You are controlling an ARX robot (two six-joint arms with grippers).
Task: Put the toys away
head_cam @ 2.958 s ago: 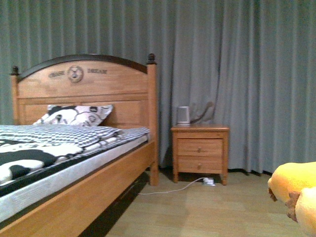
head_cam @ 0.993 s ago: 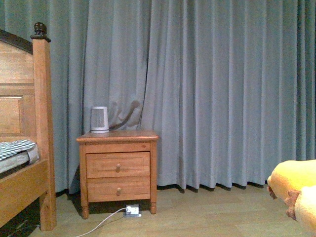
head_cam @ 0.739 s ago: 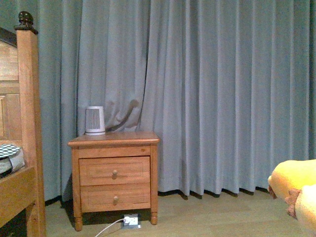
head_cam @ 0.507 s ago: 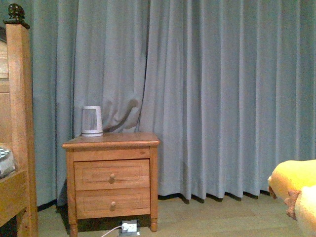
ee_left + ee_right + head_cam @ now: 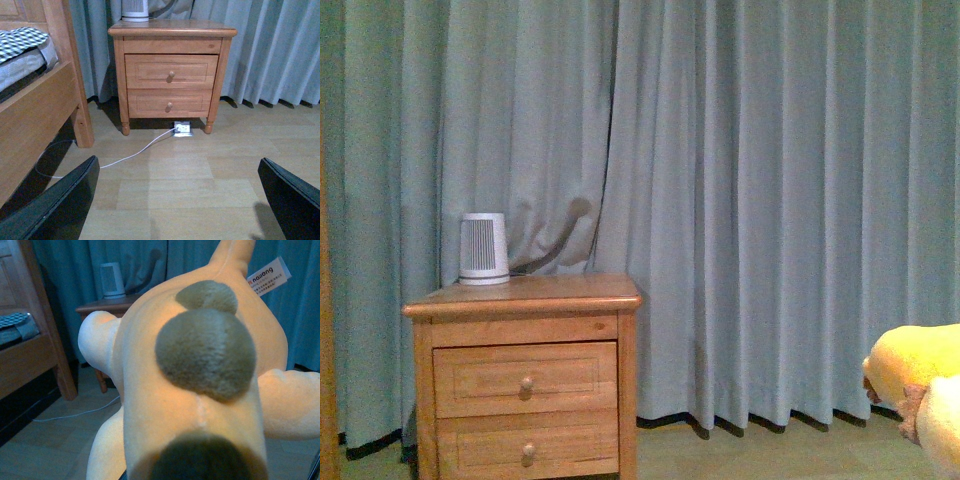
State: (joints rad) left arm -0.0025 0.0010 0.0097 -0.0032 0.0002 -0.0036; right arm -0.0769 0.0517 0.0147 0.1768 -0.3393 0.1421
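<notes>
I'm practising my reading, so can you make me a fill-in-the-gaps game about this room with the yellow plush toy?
1. The small white device stands on top of the wooden ____.
2. That piece of furniture has ____ drawers.
3. The white cable lies on the ____.
4. The plush toy has a tag that reads ____.

Missing words: nightstand, two, floor, nailong.

Home bedroom, wooden bed frame (image 5: 45, 107) with checked bedding (image 5: 22, 40), two-drawer nightstand (image 5: 525, 380), floor-length grey-blue curtains (image 5: 770, 200)
</notes>
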